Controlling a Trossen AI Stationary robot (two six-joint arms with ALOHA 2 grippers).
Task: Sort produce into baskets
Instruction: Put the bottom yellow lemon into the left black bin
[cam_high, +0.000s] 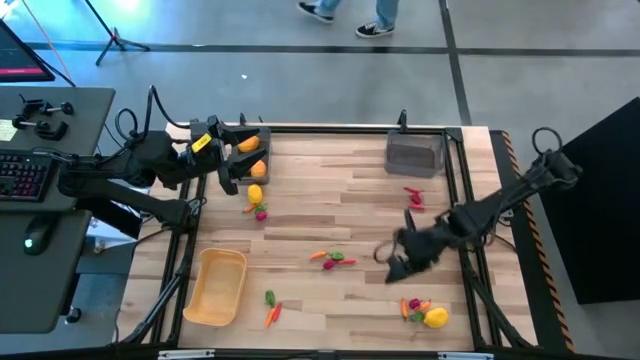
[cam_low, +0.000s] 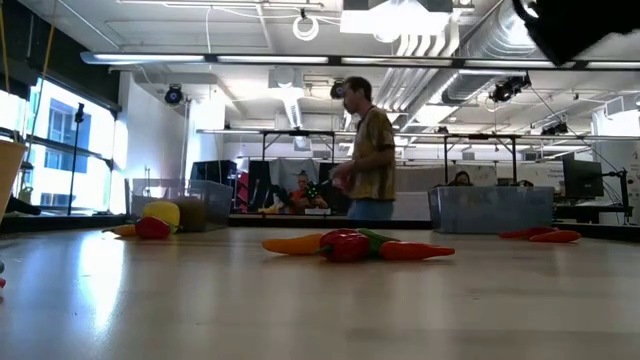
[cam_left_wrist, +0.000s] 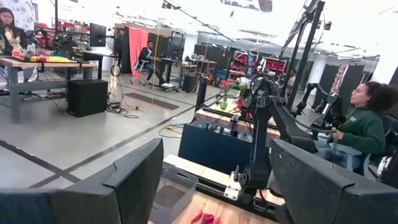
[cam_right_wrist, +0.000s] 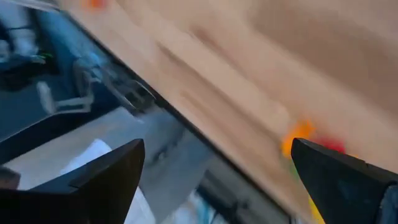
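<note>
The right gripper (cam_high: 398, 262) is being held open near the table's (cam_high: 350, 215) front right corner, beside the yellow fruit (cam_high: 436, 318). The left gripper (cam_high: 232, 160) is being kept open, gripping nothing, over the bin (cam_high: 252, 155). The fruit is probably light, stiff and slippery, best being gripped across its middle.

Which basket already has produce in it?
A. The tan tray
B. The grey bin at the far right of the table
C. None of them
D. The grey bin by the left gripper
D: in the high view the grey bin under the left gripper holds orange and yellow pieces, while the tan tray and the other grey bin show nothing inside.
</note>
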